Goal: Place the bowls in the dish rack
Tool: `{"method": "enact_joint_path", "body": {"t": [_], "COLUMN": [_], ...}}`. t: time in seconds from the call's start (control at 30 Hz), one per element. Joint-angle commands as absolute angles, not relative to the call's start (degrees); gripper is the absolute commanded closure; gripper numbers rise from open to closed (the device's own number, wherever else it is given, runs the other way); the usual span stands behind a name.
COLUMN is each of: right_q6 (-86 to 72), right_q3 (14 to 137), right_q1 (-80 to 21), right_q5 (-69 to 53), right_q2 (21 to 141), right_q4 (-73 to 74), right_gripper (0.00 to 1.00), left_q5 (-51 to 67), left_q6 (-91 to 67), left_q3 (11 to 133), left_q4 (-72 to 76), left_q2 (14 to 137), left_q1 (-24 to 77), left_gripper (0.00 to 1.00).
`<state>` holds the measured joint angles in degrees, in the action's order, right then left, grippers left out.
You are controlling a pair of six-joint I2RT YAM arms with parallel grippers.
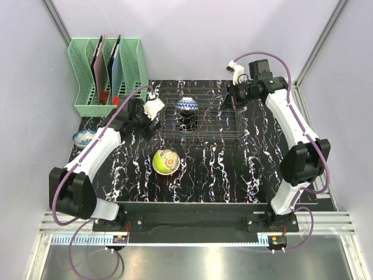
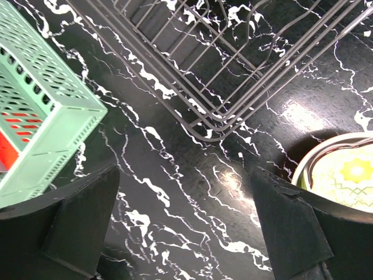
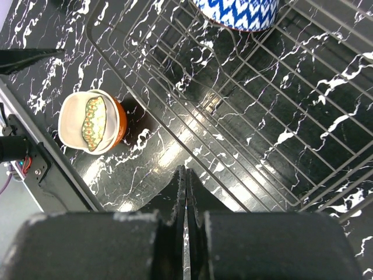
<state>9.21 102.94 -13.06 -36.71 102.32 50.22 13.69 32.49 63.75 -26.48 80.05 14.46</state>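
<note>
Left gripper (image 2: 183, 195), spread wide, hovers near the centre-frame green bowl (image 1: 165, 161), likely to grasp it; right gripper (image 3: 185, 173) is pressed together, empty.

A robotics lab test cell: left arm (image 1: 99, 146) and right arm (image 1: 297, 128) are bolted by an aluminium rail (image 1: 198, 224) at the near edge of a black marble-patterned bench (image 1: 233, 169), boxed in by plain pale partition walls (image 1: 23, 87).
</note>
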Motion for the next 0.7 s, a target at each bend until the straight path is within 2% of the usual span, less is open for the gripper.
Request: {"method": "enact_joint_path", "body": {"t": [0.0,0.2,0.33,0.4,0.43,0.5,0.6,0.63,0.67], "right_q6": [9.3,9.3,9.2,9.5,9.6,9.8,9.8,9.7,9.6], "right_q3": [106.0,106.3,106.3,106.1,106.1,106.1,106.5,106.6,106.6], "right_q1": [-12.8,-12.8,-12.8,-12.8,-12.8,-12.8,-12.7,-12.8,-12.8], "right_q5": [-35.0,-34.7,-34.5,-34.3,-34.3,-34.5,-35.2,-35.3,-35.8], "right_q2": [99.4,99.4,99.3,99.0,98.8,98.6,98.8,98.7,98.7], "right_q4": [48.7,48.8,48.8,48.9,48.9,49.0,49.1,49.0,49.0], "right_gripper": [1.00,1.00,1.00,0.97,0.91,0.87,0.71,0.64,0.52], "left_q5": [16.3,16.6,10.3,8.6,8.2,8.8,7.4,7.7,7.8], "left_q6": [29.6,25.5,22.2,20.3,20.0,19.9,20.9,21.0,21.1], "left_q3": [62.2,62.0,64.4,65.7,66.2,67.0,66.2,65.4,64.8], "left_q4": [-22.2,-21.3,-24.3,-26.5,-27.6,-30.7,-33.0,-33.5,-33.7], "left_q2": [79.8,79.0,79.5,79.1,78.9,78.7,78.0,77.9,77.3], "left_q1": [12.7,9.2,6.8,5.2,3.3,1.5,-1.5,-3.3,-4.2], "left_gripper": [0.01,0.01,0.01,0.01,0.01,0.01,0.01,0.01,0.01]}}
